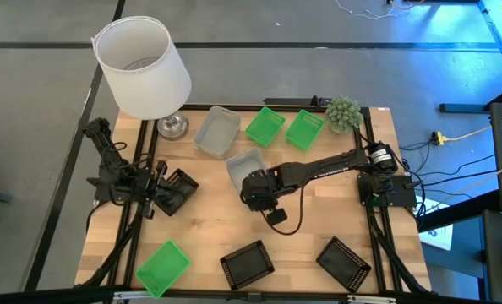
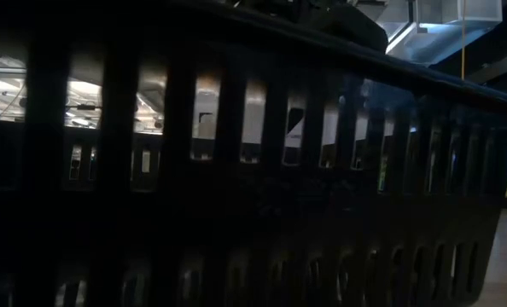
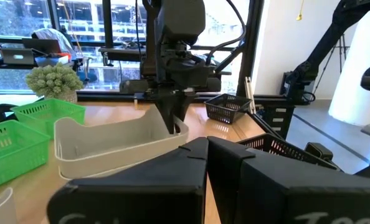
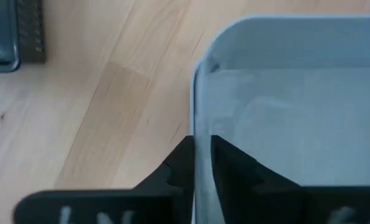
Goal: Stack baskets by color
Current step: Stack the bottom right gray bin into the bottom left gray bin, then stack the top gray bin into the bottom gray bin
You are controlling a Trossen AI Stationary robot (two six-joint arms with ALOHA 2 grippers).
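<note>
The right gripper [image 4: 200, 155] sits near the middle of the bench [image 1: 319, 224], its jaws straddling the rim of a grey-white basket [image 1: 244, 165], one finger on each side of the thin wall; whether they press it or stand slightly slack I cannot tell. That basket lies just beside a second grey-white basket [image 1: 218, 131], which is close to the base of the white lampshade [image 1: 143, 66]. Farther from the lampshade along the far edge, two green baskets [image 1: 265, 125] sit side by side, next to the small green plant [image 1: 343, 112]. The left gripper [image 1: 155, 196], below the lampshade, has its jaws clenched on nothing, well above a black basket [image 1: 177, 191] on the bench. Along the near edge, well apart from the lampshade, lie a third green basket [image 1: 163, 267] and two more black baskets [image 1: 248, 263].
</note>
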